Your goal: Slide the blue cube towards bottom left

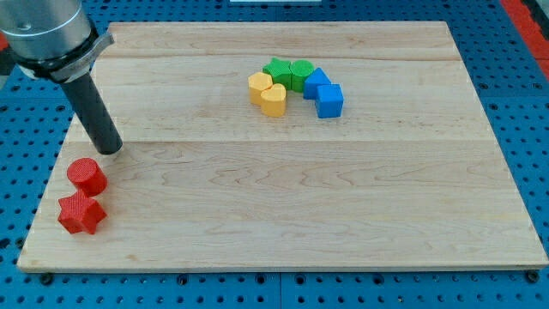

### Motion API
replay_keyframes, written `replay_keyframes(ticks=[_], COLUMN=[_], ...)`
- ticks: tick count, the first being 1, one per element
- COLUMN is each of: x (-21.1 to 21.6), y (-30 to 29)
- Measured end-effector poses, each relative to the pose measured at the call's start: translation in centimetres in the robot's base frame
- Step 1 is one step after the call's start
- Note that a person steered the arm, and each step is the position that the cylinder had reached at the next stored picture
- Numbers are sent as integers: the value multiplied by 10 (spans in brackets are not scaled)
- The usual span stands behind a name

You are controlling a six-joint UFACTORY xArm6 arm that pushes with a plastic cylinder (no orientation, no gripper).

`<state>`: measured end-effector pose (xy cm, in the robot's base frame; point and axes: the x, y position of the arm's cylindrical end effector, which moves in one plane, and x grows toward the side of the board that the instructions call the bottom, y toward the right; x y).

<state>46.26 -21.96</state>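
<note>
Red cylinder (81, 214) below my tip (110, 151).

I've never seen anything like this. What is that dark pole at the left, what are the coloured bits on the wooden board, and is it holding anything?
It is a robot arm ending in a plain rod; it holds nothing and only pushes. My tip rests on the wooden board at the view's left, just above the red cylinder and red star. Far off, near the view's top, lies a cluster: two yellow blocks, two green blocks, a blue block and the blue cube. One camera looks down at an angle.
</note>
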Motion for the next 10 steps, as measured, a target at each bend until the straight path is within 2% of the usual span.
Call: replay_keyframes(ticks=[2,3,4,5,7,8,9,10], x=[27,-1,-11,9,3,6,42,36], y=[0,-2,-11,-16,-13,55,152,238])
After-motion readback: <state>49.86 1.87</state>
